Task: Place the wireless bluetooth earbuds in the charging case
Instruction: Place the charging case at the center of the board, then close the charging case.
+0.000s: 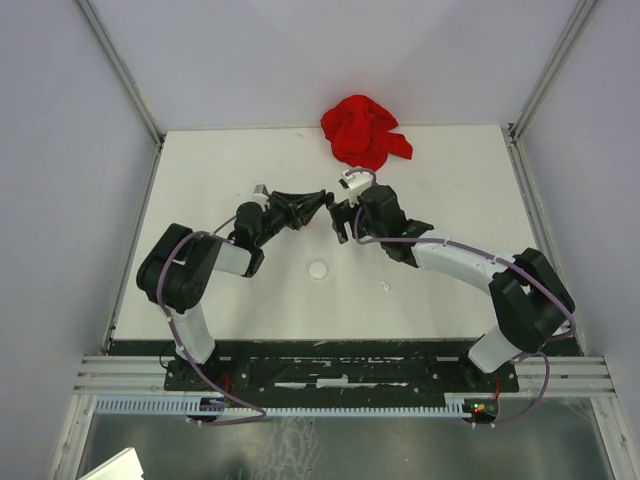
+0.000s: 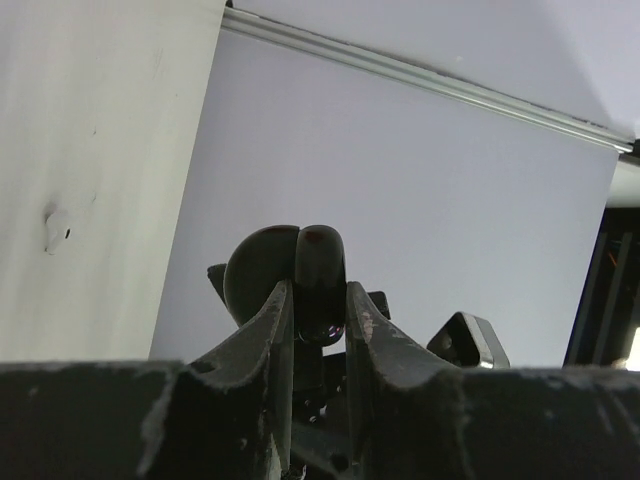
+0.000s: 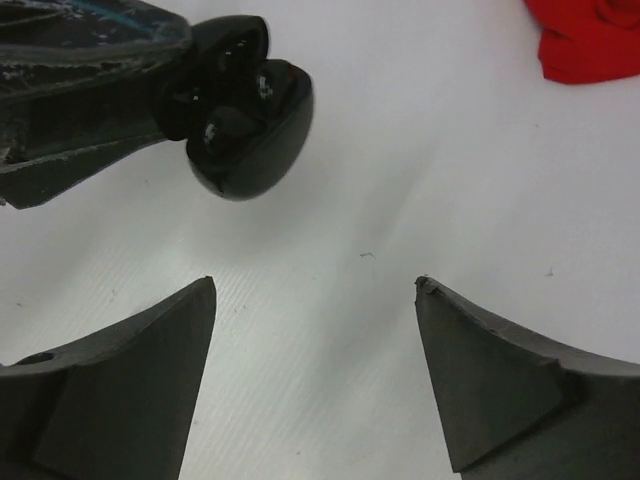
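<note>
- Charging case [image 3: 255,140]: black and rounded, lid ajar, held off the desk [image 1: 200,180] above its middle, toward the far edge. Glossy dark shapes [image 3: 218,130] sit in its mouth, too dim to call earbuds.
- Left end effector [image 2: 320,300]: fingers pinched narrow on the case, one on each side of it.
- White disc [image 1: 319,269]: flat on the desk near its middle, nearer the front edge than both end effectors.
- Right end effector [image 3: 315,290]: jaws spread wide, bare desk showing between them, facing the case and close to it without touching.
- Tiny white piece [image 1: 383,287]: on the desk right of the disc, too small to name.
- Red cloth [image 1: 363,130]: crumpled at the far edge.
</note>
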